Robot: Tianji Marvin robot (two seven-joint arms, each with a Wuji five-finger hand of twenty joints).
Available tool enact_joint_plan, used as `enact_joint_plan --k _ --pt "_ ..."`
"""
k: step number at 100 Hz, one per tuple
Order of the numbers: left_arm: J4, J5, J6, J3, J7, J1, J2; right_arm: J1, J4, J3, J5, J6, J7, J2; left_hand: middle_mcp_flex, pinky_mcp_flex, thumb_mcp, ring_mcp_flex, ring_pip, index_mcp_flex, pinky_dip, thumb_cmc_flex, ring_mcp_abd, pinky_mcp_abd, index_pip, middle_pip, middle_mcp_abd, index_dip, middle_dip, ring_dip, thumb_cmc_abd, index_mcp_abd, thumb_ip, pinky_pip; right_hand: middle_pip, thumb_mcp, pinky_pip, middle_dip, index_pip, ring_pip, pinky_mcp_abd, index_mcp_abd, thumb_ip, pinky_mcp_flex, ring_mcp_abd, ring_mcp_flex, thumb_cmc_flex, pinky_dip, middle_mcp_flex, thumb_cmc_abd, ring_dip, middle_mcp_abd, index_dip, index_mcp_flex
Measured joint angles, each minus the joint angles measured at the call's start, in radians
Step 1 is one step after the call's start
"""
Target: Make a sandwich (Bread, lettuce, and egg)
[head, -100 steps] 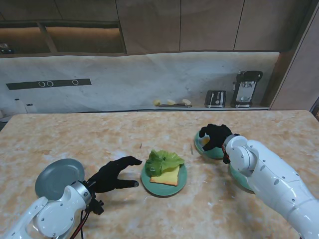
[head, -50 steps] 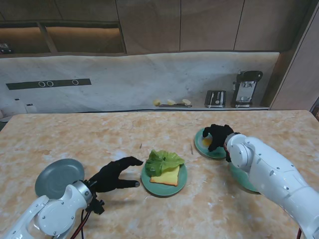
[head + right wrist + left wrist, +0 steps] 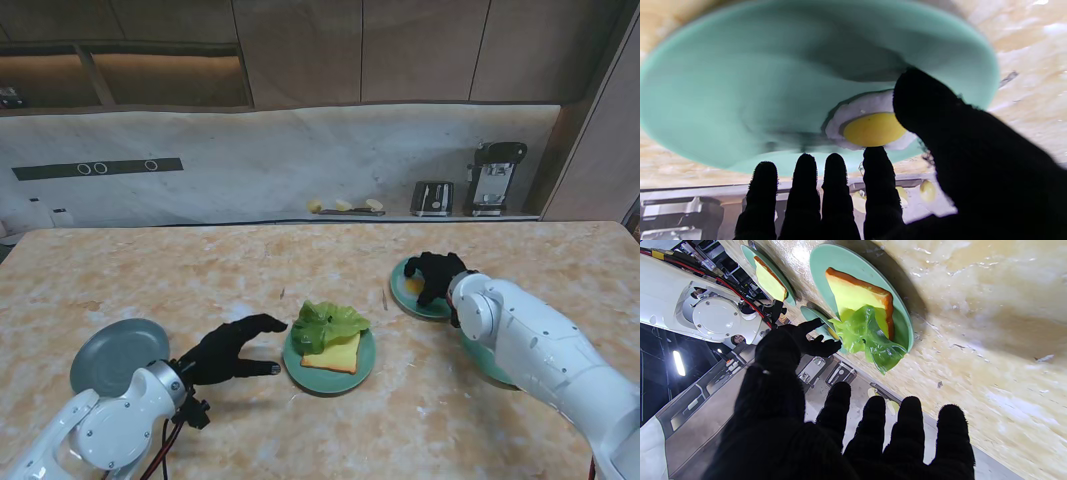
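Observation:
A slice of bread (image 3: 337, 356) (image 3: 857, 296) lies on a green plate (image 3: 365, 368) (image 3: 903, 323) mid-table, with a lettuce leaf (image 3: 328, 322) (image 3: 870, 336) draped over its far end. My left hand (image 3: 232, 350) (image 3: 840, 440) is held open above the table just left of that plate, touching nothing. The fried egg (image 3: 413, 285) (image 3: 870, 130) lies on a teal plate (image 3: 412, 302) (image 3: 740, 93) farther right. My right hand (image 3: 437, 274) (image 3: 883, 193) is down on this plate, thumb at one edge of the egg and fingertips at the other, not closed.
A grey plate (image 3: 115, 352) sits at the left, beside my left arm. Another teal plate (image 3: 478, 355), mostly hidden under my right forearm, carries a second bread slice (image 3: 770, 280). A toaster and small appliances stand along the back wall.
My right hand has shifted slightly and settled lower over the egg plate. The left hand and the bread plate have not moved.

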Motion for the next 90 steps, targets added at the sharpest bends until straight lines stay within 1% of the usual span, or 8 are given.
enact_joint_plan --k 13,32,36,58,68,78,83,90 --pt "0.001 -0.002 0.002 0.004 0.000 -0.006 0.000 0.014 0.020 -0.021 0.014 -0.004 0.000 -0.007 0.000 0.000 0.000 0.000 0.000 0.000 0.000 0.000 0.000 0.000 0.000 0.000 0.000 0.000 0.000 0.000 0.000 0.000 0.000 0.000 0.000 0.042 0.007 0.000 0.014 0.002 0.000 0.000 0.000 -0.005 0.000 0.000 -0.007 -0.008 0.000 -0.003 0.000 0.000 0.000 -0.011" --pt "0.002 -0.003 0.008 0.005 -0.002 -0.009 0.000 0.043 0.061 -0.057 0.038 -0.005 -0.009 -0.022 0.000 0.000 0.000 0.000 0.000 0.000 0.000 0.000 0.000 0.000 0.000 0.000 0.000 0.000 0.000 0.000 0.000 0.000 0.000 0.000 0.000 0.043 0.007 0.000 0.040 0.003 0.000 -0.015 -0.009 -0.005 0.000 -0.001 -0.008 -0.008 0.000 -0.013 0.000 0.000 0.016 -0.006" --pt "0.002 -0.003 0.010 0.005 -0.002 -0.009 0.000 0.050 0.071 -0.068 0.043 -0.005 -0.015 -0.025 0.000 0.000 0.000 0.000 0.000 0.000 0.000 0.000 0.000 0.000 0.000 0.000 0.000 0.000 0.000 0.000 0.000 0.000 0.000 0.000 0.000 0.043 0.008 0.000 0.053 0.003 0.000 -0.017 -0.021 -0.005 0.000 -0.001 -0.008 -0.008 0.000 -0.013 0.000 0.000 0.017 -0.004" --pt "0.003 0.000 0.010 0.005 -0.001 -0.013 0.000 0.094 0.152 -0.115 0.105 -0.008 -0.036 -0.062 0.000 0.000 0.000 0.000 0.000 0.000 0.000 0.000 0.000 0.000 0.000 0.000 0.000 0.000 0.000 0.000 0.000 -0.001 0.000 0.001 0.030 0.034 0.010 0.000 0.140 0.029 0.000 -0.060 -0.022 -0.005 -0.027 -0.006 -0.002 -0.009 0.000 -0.027 0.025 0.000 0.069 0.040" --pt "0.003 0.001 0.010 0.005 -0.001 -0.014 0.000 0.099 0.171 -0.121 0.114 -0.006 -0.047 -0.075 0.000 0.000 0.000 0.000 0.000 0.000 0.000 0.000 0.000 0.000 0.000 0.000 0.000 0.000 0.000 0.000 0.000 -0.001 0.000 0.009 0.052 0.042 0.020 0.000 0.193 0.044 0.000 -0.062 -0.013 -0.005 -0.026 -0.014 0.000 -0.010 0.000 -0.037 0.031 0.000 0.133 0.057" --pt "0.003 0.003 0.010 0.003 -0.002 -0.014 0.000 0.101 0.188 -0.126 0.126 -0.007 -0.068 -0.086 0.000 0.000 0.000 0.000 0.000 0.000 0.000 0.000 0.000 0.000 0.000 0.000 0.000 0.004 0.000 0.000 0.000 -0.002 0.000 0.010 0.077 0.067 0.025 0.000 0.226 0.056 0.000 -0.088 -0.013 -0.005 -0.026 -0.017 -0.001 -0.019 0.000 -0.038 0.032 0.000 0.234 0.111" --pt "0.003 0.006 0.010 0.003 -0.002 -0.014 0.000 0.101 0.195 -0.126 0.132 -0.007 -0.077 -0.091 0.000 0.000 0.000 0.000 0.000 0.000 0.000 0.000 0.000 0.000 0.000 0.000 0.000 0.011 0.000 0.000 0.000 -0.002 0.000 0.010 0.087 0.083 0.032 0.000 0.229 0.057 0.000 -0.097 -0.009 -0.005 -0.025 -0.017 -0.002 -0.021 0.000 -0.038 0.033 0.000 0.305 0.143" --pt "0.003 0.008 0.008 0.001 -0.004 -0.014 0.000 0.099 0.199 -0.126 0.137 -0.005 -0.085 -0.096 0.000 0.000 0.000 0.000 0.000 0.000 0.000 0.000 0.000 0.000 0.000 0.000 0.000 0.011 0.000 0.000 0.000 -0.002 0.000 0.010 0.100 0.098 0.042 0.000 0.253 0.063 0.000 -0.097 -0.008 0.001 -0.013 -0.020 -0.002 -0.021 0.000 -0.040 0.034 0.000 0.355 0.188"
